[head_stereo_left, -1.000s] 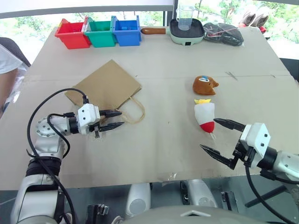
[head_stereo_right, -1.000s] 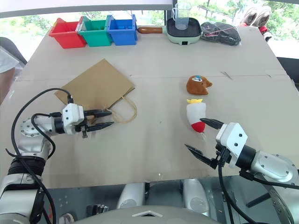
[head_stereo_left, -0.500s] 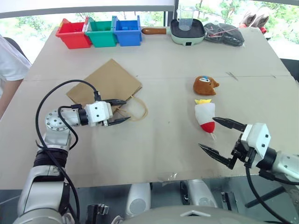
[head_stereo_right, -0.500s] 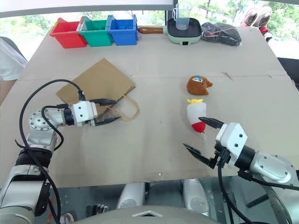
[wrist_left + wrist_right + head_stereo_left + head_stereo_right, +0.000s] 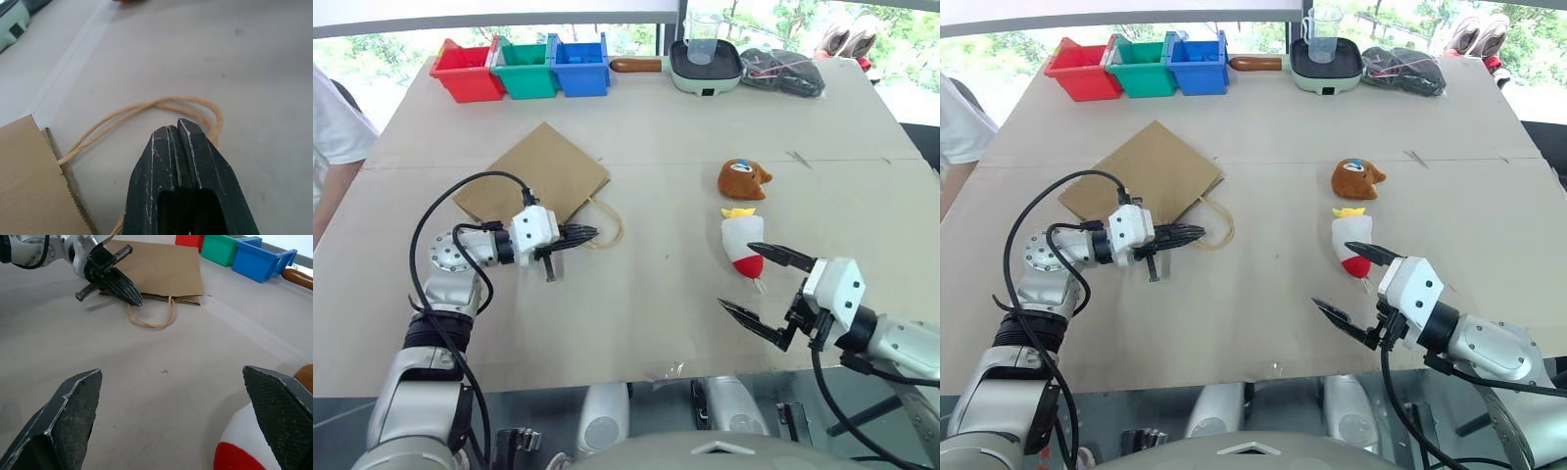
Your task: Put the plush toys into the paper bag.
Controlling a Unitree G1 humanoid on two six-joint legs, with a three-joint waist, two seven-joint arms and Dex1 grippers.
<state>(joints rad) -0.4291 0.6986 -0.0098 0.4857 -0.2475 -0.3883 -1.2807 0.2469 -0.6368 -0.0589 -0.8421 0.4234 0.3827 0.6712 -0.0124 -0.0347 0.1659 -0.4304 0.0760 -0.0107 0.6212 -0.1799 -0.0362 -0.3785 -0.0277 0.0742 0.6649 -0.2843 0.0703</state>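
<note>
While the paper bag [image 5: 533, 179] lay flat on the table [image 5: 666, 137], its 2 twisted loop handles [image 5: 605, 223] trailed off its open edge toward the middle of the table. The left gripper [image 5: 588, 233] had its 2 black fingers pressed together at those handles; in the left wrist view the loops [image 5: 161, 105] curved just past the closed tips, and whether a strand was pinched could not be told. Well apart, on the robot's right, the 2 plush toys lay close together: the round brown toy [image 5: 742, 179] farther out, the white toy [image 5: 742, 243] nearer, yellow tuft toward the brown one and red end toward the robot. The right gripper [image 5: 756, 281] hovered just beside the red end, fingers spread wide, holding nothing. At the table's far edge stood red, green and blue bins [image 5: 520, 68].
</note>
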